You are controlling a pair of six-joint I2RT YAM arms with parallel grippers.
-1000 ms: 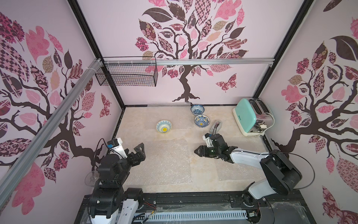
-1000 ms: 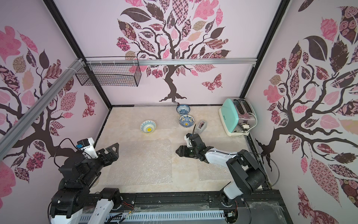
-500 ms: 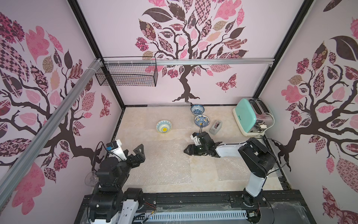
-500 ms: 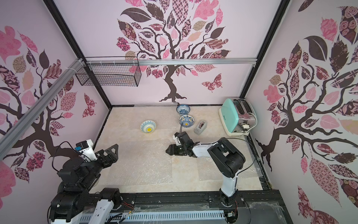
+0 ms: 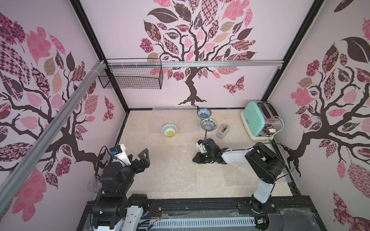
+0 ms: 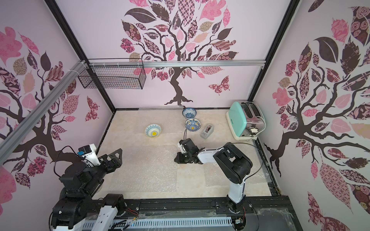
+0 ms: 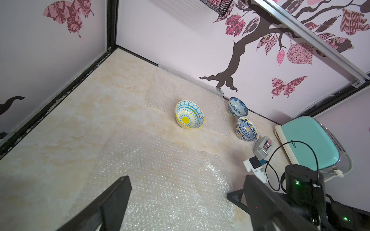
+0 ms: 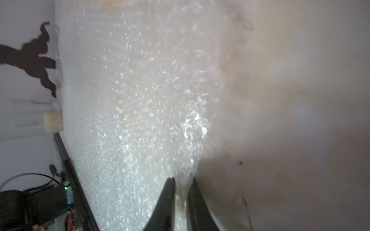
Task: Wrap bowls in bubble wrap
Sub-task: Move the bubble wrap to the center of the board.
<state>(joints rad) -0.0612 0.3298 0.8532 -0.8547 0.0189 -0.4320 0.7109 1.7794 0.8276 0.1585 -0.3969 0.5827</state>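
Pinching the right edge of the large clear bubble wrap sheet (image 5: 166, 170) with the right gripper (image 8: 182, 179), jaws almost together, film between them. Holding the left gripper (image 5: 144, 158) wide open and empty over the same sheet's left edge.

Flat at the front middle of the beige marble-look table (image 5: 140, 128), with a bare strip across to a second bubble wrap sheet (image 5: 236, 176) under the right arm.

Farther back, on the front edge of a third bubble wrap sheet (image 5: 180, 118): pale round bowl with a yellow centre (image 5: 169, 130). Just off that sheet's right edge: blue-and-white bowl (image 5: 204, 113) and blue-and-white bowl with yellow accents (image 5: 208, 124), close together, grey tape dispenser (image 5: 222, 131) just beside. Bare band of table between bowls and front sheet.

On the mint-green toaster (image 7: 308, 132): small dark lettering, cable across it, "linee" legible.
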